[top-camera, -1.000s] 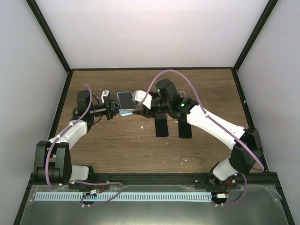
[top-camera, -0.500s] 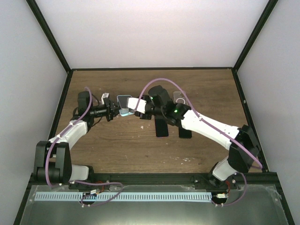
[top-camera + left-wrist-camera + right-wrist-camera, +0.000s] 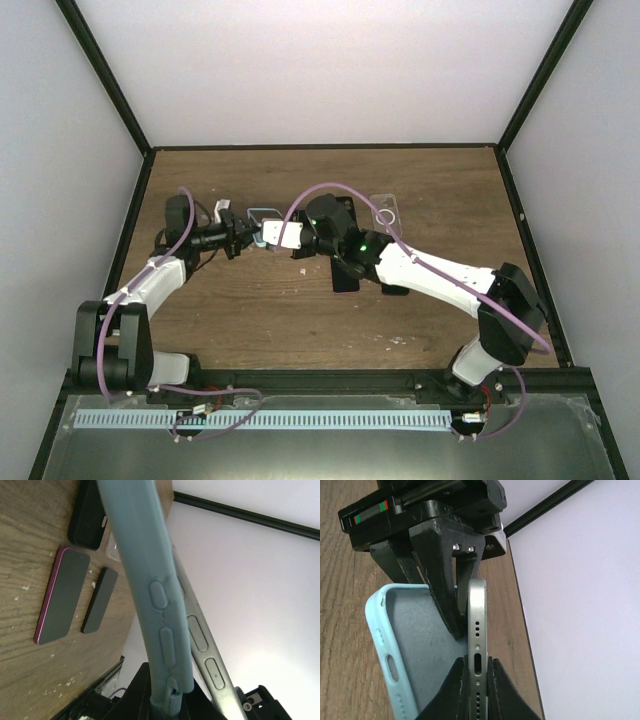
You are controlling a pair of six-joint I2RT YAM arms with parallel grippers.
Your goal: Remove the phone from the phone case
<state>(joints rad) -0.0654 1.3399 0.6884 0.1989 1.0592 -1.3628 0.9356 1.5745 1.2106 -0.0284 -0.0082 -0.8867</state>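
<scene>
A light blue phone case (image 3: 395, 645) is held up above the table, edge-on in the left wrist view as the case (image 3: 150, 575). My left gripper (image 3: 172, 700) is shut on its lower end. The silver-edged phone (image 3: 477, 625) stands partly peeled out of the case, a gap showing between the phone (image 3: 202, 640) and the case's wall. My right gripper (image 3: 477, 680) is shut on the phone's port end, one finger on each face. From above, the left gripper (image 3: 240, 240) and the right gripper (image 3: 268, 236) meet at the case (image 3: 258, 214).
On the wooden table (image 3: 250, 310) lie a magenta-edged phone (image 3: 62, 597), a slim black slab (image 3: 99, 600) and a black case (image 3: 90, 515). A black phone (image 3: 345, 274) and a clear case (image 3: 385, 212) lie near my right arm. Black frame rails border the table.
My right arm swung left to the held case and its jaws closed on the phone's end. The left gripper kept its grip and stayed put.
</scene>
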